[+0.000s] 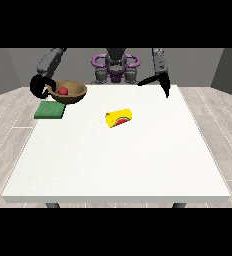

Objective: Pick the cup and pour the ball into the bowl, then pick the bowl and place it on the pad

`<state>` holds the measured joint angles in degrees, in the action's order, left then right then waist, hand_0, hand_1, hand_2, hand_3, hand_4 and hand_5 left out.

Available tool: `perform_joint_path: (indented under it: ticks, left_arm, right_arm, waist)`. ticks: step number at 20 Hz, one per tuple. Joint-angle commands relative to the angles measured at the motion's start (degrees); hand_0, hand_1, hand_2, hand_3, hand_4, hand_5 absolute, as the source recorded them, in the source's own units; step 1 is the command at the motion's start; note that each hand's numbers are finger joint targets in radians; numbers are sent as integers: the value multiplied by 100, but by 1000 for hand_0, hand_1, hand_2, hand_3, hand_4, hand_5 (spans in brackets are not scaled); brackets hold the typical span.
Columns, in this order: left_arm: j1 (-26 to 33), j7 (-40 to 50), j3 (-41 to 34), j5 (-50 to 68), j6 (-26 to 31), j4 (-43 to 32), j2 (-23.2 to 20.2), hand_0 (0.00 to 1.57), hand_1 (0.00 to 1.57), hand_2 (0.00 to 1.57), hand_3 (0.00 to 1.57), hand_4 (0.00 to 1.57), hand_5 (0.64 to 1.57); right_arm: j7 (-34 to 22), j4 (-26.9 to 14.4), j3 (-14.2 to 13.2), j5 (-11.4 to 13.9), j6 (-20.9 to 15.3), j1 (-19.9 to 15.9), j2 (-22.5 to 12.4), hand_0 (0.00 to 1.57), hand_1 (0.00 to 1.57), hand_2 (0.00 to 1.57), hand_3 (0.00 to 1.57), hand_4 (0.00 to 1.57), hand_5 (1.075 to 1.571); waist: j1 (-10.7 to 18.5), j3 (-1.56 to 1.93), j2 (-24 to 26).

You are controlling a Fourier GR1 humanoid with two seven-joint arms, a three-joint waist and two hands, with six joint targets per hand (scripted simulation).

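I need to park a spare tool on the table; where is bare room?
Bare: the whole near half in front of the cup, and the stretch between cup and right edge. Crowded: far left corner, where bowl, pad and a hand cluster.

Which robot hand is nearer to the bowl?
The right one. The robot hand at the view's left grips the bowl at its rim; the other robot hand hangs far across the table.

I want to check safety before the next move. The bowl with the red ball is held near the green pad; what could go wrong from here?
1. The bowl looks tilted and only partly over the pad, so it might land off it.
2. The ball could roll out if the tilt grows.
3. The hand at the view's left holds only the rim, so the bowl might slip.
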<state>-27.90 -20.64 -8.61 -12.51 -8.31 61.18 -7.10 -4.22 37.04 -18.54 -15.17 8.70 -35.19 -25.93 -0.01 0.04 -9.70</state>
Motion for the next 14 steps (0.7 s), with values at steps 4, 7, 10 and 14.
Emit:
perform_joint_path:
  ticks: [4, 7, 10, 14]
  left_arm:
    - [-581, 10, 473, -391, -456, 640, 346, 0, 0, 0, 0, 0, 1565]
    - [-585, 328, 637, -461, -450, 1375, 347, 0, 0, 0, 0, 0, 1564]
    - [-329, 233, 532, -411, -455, 1637, 215, 0, 0, 0, 0, 0, 1563]
    - [-412, 381, 576, -463, -371, 2120, 57, 0, 0, 0, 0, 0, 1563]
  right_arm:
    - [593, -655, -694, -424, 619, -397, -891, 1571, 1571, 1571, 1366, 1031, 1562]
    - [1319, -1057, -875, -396, 1005, -102, -1241, 1571, 1571, 1571, 1344, 1006, 1567]
    - [1891, -1099, -776, -152, 1050, 126, -1399, 1571, 1571, 1571, 351, 1024, 1569]
    - [1826, -1404, -917, -209, 1186, -333, -1844, 1571, 1571, 1571, 0, 1035, 1569]
  waist:
    - [361, 7, -1203]
    - [467, 19, -1616]
    - [390, 11, -1700]
    - [447, 12, -2095]
